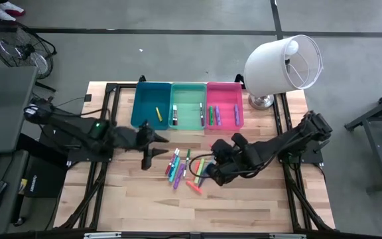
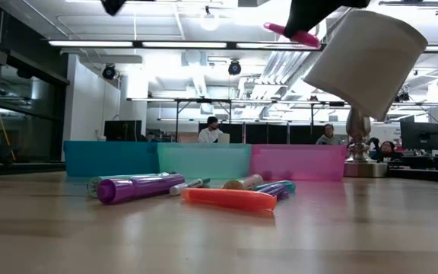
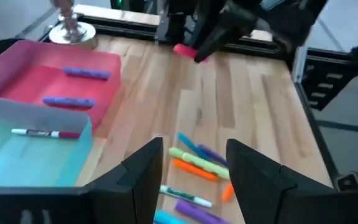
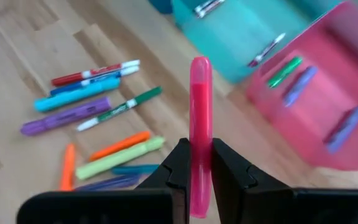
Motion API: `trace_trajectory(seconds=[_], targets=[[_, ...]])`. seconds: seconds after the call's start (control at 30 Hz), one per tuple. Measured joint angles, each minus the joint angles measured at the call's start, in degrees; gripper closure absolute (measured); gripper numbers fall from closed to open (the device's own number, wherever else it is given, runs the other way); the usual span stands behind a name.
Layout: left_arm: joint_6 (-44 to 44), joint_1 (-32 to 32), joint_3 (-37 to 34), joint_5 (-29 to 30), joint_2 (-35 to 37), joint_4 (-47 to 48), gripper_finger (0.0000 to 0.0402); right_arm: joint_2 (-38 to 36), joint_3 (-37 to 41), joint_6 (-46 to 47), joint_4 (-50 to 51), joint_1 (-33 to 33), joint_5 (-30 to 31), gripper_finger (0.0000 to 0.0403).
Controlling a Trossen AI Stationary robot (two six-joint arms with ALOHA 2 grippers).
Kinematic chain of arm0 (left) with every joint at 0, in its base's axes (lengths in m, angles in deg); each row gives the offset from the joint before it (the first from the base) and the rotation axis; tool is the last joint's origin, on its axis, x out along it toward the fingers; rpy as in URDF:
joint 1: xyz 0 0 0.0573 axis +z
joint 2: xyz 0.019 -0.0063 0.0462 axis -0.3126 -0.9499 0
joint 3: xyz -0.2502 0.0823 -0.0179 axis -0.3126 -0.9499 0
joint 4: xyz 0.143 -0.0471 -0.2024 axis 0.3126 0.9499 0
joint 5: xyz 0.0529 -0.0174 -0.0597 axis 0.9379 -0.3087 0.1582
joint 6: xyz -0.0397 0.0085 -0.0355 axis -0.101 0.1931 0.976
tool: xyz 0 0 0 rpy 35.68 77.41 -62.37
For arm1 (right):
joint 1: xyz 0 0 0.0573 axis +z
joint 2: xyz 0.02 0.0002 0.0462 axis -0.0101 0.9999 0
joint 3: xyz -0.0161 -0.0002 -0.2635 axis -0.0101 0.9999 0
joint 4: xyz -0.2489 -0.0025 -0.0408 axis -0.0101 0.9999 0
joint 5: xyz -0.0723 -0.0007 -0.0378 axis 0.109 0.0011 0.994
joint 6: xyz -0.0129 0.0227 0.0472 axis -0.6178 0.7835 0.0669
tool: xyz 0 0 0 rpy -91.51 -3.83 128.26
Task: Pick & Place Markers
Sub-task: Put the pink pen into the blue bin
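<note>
Progress: sitting at somewhere near a third, judging by the counts. Counting one yellow marker [image 1: 158, 111] in the blue bin [image 1: 144, 99], a few in the mint bin [image 1: 188, 85] and several, green and purple, in the pink bin [image 1: 224, 84], all three standing in a row at 12 o'clock from the loose markers [image 1: 181, 169]. Leaving roughly ten on the desk [image 1: 138, 199]: purple, teal, green, orange, yellow-green and white-barrelled ones, lying flat and fanned close together, some touching. Gripping a pink marker [image 4: 200, 112] in the right tool [image 4: 197, 163], fingers narrowed onto the lower barrel, far end pointing toward the bins, lifted clear of the desk at about 2 o'clock from the pile. Hovering the left tool [image 3: 191, 171] at 9 o'clock from the pile, fingers partly open and holding nothing. Looking short, slim and smooth-barrelled throughout, so probably rolling easily if nudged.
</note>
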Motion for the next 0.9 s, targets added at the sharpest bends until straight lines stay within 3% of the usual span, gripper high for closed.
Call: trace_trajectory(seconds=[0.17, 0.5, 0.63, 0.9], targets=[[-2.8, 7.8, -0.1, -8.0, -0.6, -3.4, 0.0227, -1.7, 0.0, -0.7, 4.8, -0.8, 2.9, 0.0372], [0.2, 19.4, -10.1, -25.5, -2.0, -26.2, 0.0227, -3.0, 0.0, -3.5, 4.8, -5.1, 4.1, 0.0372], [1.4, 20.1, -12.8, -26.6, -2.0, -32.6, 0.0227, -3.0, 0.0, -5.0, 3.4, -6.0, 3.2, 0.0372], [1.6, 20.1, -13.2, -27.5, -2.0, -32.3, 0.0227, -3.0, 0.4, -6.3, -0.2, -6.6, 3.8, 0.0372]])
